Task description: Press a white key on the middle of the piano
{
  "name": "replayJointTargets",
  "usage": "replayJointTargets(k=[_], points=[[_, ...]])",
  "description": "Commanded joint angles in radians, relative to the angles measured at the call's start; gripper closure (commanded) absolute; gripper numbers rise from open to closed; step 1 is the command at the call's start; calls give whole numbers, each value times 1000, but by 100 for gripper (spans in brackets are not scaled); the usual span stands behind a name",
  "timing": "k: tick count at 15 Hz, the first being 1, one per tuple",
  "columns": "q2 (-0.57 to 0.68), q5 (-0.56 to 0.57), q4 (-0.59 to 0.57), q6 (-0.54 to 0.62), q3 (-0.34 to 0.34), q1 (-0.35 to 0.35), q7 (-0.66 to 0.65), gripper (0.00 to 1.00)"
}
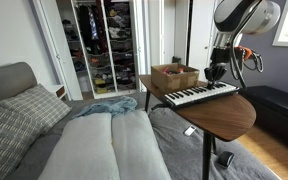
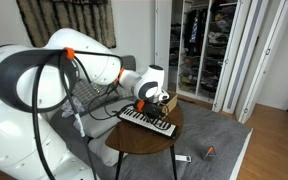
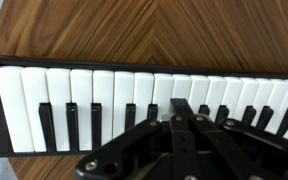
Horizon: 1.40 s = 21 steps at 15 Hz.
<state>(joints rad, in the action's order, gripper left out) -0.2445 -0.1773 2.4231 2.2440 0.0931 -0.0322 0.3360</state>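
The piano (image 1: pixel 199 95) is a slim dark keyboard with white and black keys, lying on a round wooden table (image 1: pixel 224 115). It also shows in the other exterior view (image 2: pixel 147 121). The wrist view shows its keys (image 3: pixel 114 95) close up. My gripper (image 1: pixel 216 72) hangs just above the far end part of the piano, also seen in an exterior view (image 2: pixel 147 103). In the wrist view its fingers (image 3: pixel 181 104) are shut together and empty, with the tip over the row of keys by the black ones. I cannot tell whether the tip touches a key.
A brown cardboard box (image 1: pixel 174 75) stands on the table right behind the piano, close to the gripper. The table reaches over a bed (image 1: pixel 94 140) with grey pillows. An open closet (image 1: pixel 102 45) is behind. Small items lie on the floor (image 2: pixel 206 152).
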Motion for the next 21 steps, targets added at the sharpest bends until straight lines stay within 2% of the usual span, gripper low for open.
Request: replayJointTargets(k=[1,12,19,21], points=[[-52,35,5,3,-11,17,-28,73],[-142,95,1,-9,-12,34,-66,1],[-188,138,5,-9,-14,35,-97,0],[-163,115,-5,-3,1,21,-69,0]])
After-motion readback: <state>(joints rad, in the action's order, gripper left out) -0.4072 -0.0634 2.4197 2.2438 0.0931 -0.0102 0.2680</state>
